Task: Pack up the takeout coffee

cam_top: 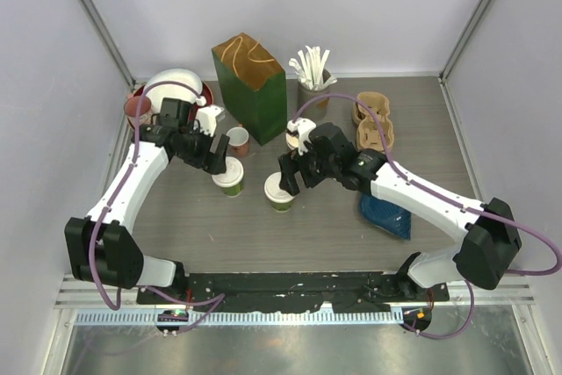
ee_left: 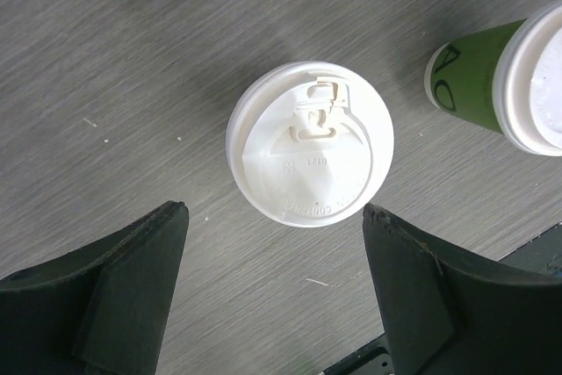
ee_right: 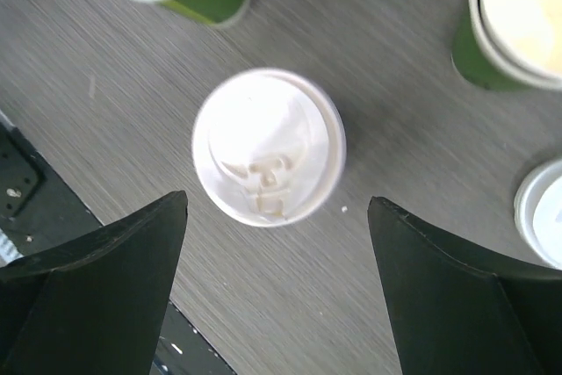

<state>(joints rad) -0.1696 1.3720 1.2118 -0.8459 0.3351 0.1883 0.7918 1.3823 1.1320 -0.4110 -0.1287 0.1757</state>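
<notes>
Takeout coffee stands in two capped green cups on the grey surface [cam_top: 334, 234]: the left cup [cam_top: 228, 179] beneath the left pincer [ee_left: 274, 212], the right cup [cam_top: 280, 192] beneath the right pincer [ee_right: 277, 202]. Both pincers hang released, clear of the white lids [ee_left: 309, 155]. A green paper bag [cam_top: 250, 76] stands behind.

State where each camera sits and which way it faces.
Top: above and behind, looking down on the table; left arm and right arm show.
Left wrist: straight down on the left cup; open left tool shows.
Right wrist: straight down on the right cup; open right tool shows.
Shared: each wrist view catches the other's cup at its edge.
</notes>
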